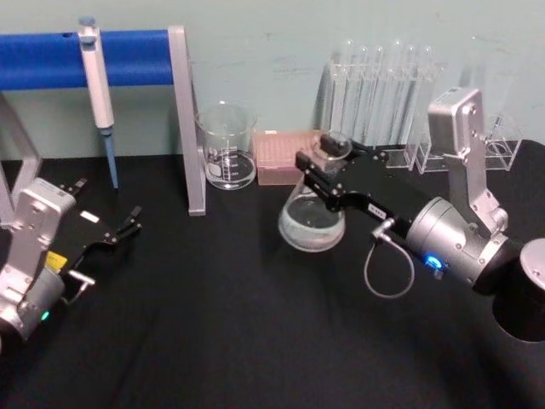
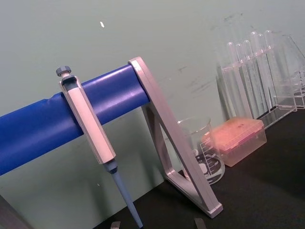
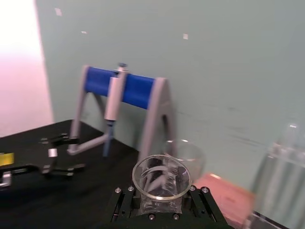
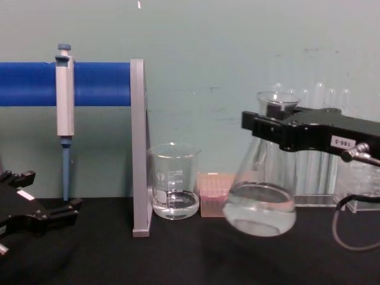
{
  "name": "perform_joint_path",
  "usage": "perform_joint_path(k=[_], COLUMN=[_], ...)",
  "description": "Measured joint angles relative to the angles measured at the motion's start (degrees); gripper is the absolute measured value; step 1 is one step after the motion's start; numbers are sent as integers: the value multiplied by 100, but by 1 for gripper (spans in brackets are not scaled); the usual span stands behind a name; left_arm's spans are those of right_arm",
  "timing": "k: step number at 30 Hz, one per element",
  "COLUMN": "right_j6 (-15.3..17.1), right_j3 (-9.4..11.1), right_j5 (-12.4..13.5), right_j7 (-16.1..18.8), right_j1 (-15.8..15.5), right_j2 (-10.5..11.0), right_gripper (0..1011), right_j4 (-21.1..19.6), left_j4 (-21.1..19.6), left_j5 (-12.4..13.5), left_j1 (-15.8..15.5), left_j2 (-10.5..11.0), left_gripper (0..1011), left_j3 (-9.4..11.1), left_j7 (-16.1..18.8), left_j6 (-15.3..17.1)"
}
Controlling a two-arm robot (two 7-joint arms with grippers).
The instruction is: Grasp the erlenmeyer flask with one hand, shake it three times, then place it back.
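The right black two-fingered gripper with the silver wrist (image 1: 326,162) is clenched on the neck of the clear glass conical erlenmeyer flask (image 1: 312,223), just under its flared lip. In the chest view the fingers (image 4: 261,126) cross the neck sideways and the wide body (image 4: 261,205) hangs below them. The base is tilted and appears lifted off the black table top (image 1: 213,324). A little clear liquid sits in the bottom of the flask.

From the flask, a straight-walled glass beaker (image 1: 226,149) stands on the table at 10 o'clock, with a shallow layer of clear liquid in it. A pink box (image 1: 279,158) stands at 11 o'clock, just beside the beaker. A clear rack of tall thin test tubes (image 1: 379,94) stands at 1 o'clock by the wall.

A grey and blue pipette (image 1: 98,94) hangs on a blue bar stand (image 1: 128,58) at 10 o'clock, farther off. The left black gripper (image 1: 109,213) lies parked at 9 o'clock, well apart from the flask, its fingers spread.
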Motion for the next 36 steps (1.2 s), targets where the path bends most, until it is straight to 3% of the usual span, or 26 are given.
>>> perform_joint_path(k=[13, 36], right_j6=[-334, -749], right_j3=[-335, -909], right_j5=[682, 1087], right_j7=[1239, 2400], right_j1=[85, 308], right_j2=[438, 1029], right_gripper=[448, 448], right_j4=[-62, -134], left_j4=[0, 0], left_j5=[0, 0], left_j1=[0, 0], left_j2=[0, 0], left_gripper=[1001, 1001], left_j3=[0, 0], left_j7=[0, 0], left_j6=[0, 0])
